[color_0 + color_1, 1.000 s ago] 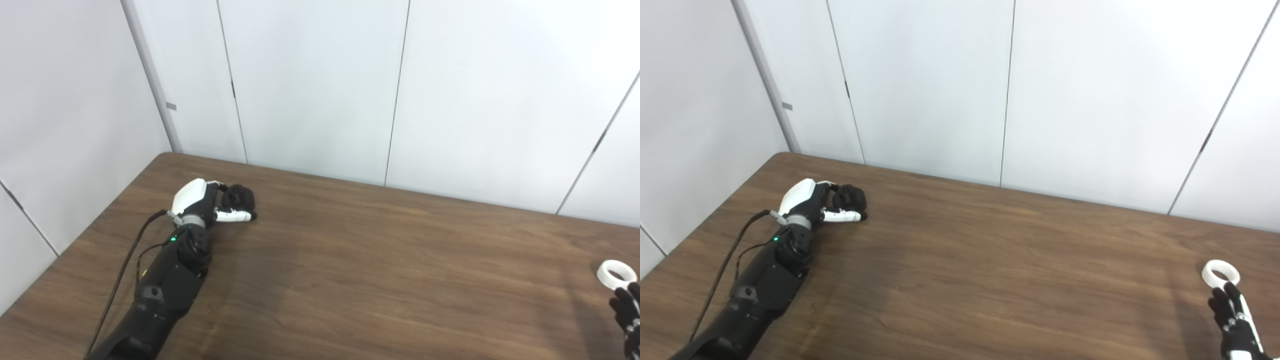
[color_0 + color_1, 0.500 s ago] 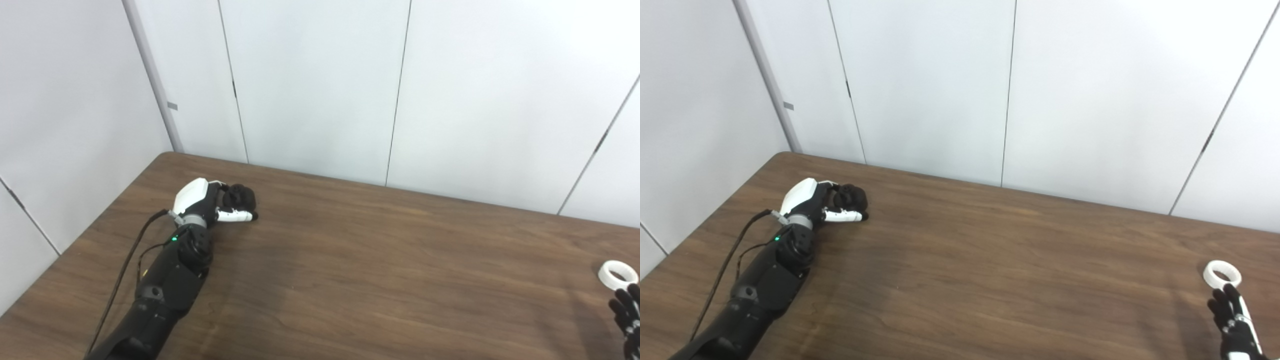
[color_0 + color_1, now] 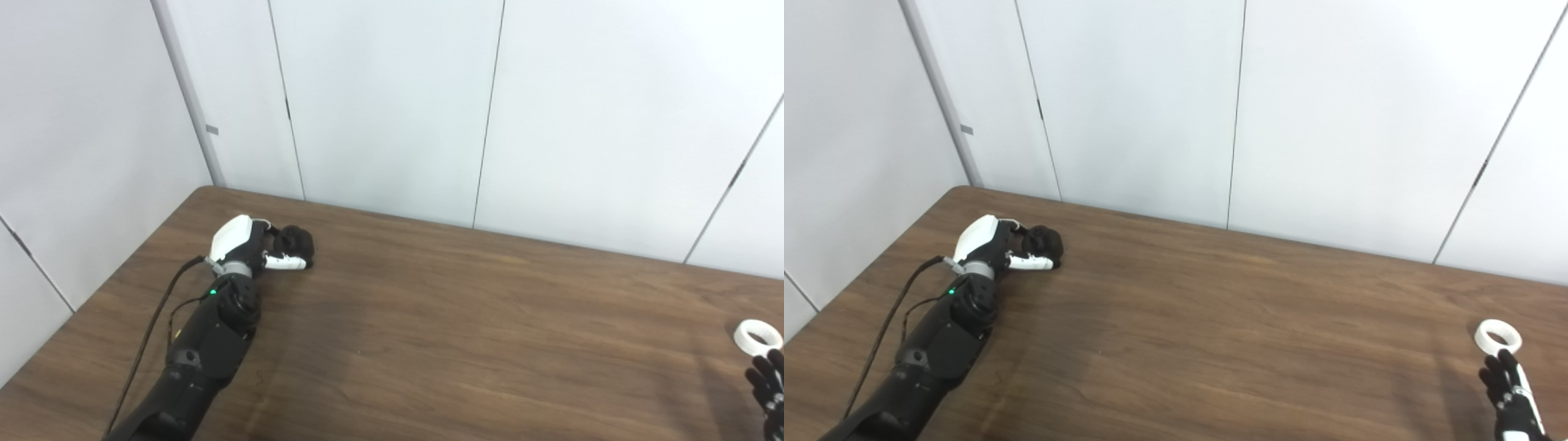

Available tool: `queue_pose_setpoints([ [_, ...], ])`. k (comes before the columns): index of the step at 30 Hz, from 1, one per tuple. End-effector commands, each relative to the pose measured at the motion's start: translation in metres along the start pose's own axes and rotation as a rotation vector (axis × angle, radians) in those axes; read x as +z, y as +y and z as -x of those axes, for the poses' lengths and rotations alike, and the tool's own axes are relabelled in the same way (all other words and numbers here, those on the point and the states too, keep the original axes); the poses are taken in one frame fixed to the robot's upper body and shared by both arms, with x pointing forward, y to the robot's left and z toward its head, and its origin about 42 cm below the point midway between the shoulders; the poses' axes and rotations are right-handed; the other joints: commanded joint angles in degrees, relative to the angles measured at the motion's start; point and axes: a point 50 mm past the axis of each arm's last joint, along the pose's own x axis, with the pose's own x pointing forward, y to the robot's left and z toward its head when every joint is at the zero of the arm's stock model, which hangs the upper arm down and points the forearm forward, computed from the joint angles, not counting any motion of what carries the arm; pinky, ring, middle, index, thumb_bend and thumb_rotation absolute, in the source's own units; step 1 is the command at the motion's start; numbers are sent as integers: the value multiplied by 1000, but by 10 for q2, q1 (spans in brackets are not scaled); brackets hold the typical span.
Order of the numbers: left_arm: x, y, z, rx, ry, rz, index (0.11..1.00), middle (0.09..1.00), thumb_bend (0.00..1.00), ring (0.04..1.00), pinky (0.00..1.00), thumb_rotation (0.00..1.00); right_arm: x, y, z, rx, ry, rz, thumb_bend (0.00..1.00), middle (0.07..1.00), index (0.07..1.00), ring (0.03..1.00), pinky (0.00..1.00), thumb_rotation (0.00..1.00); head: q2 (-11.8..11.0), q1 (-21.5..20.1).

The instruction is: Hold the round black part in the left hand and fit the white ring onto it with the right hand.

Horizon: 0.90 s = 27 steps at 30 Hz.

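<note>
- We see the round black part [image 3: 1044, 240] far out on the left side of the wooden table [image 3: 1213, 331], near its back left corner.
- Our left hand [image 3: 999, 247] has its fingers curled around that black part, with the black-tipped thumb lying along its near side; the part sits low, at the tabletop, and we cannot tell whether it is lifted clear of the wood.
- The white ring [image 3: 1497, 335] lies flat on the table at the far right, well apart from the black part, its hole facing up.
- Our right hand [image 3: 1510, 392] is just on the near side of the ring, fingertips pointing toward it and spread apart, holding nothing; we cannot tell whether a fingertip touches the ring's edge.
- A black cable [image 3: 882, 334] runs along the left forearm, where a small green light glows.
- Pale wall panels [image 3: 1139, 104] stand behind the table.
</note>
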Motion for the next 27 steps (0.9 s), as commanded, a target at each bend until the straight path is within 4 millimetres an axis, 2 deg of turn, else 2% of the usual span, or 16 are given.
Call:
queue_pose_setpoints([
  [1,17,25,-10,91,-55,46,508,812,586,925,1000,73,-33,22,37,-15,150,-74,501,966,977,956,1000,1000,0,0],
  [5,17,25,-7,103,-68,50,482,784,525,909,1000,49,-33,22,37,-17,153,-67,500,963,976,951,1000,1000,0,0],
  [21,19,25,0,121,-120,6,481,766,523,889,1000,49,-32,24,37,-17,157,-74,498,958,971,951,1000,1000,4,-10],
  [27,27,30,18,108,-181,-20,481,758,523,898,1000,48,-31,26,38,-15,159,-70,513,954,966,942,1000,1000,8,-17],
])
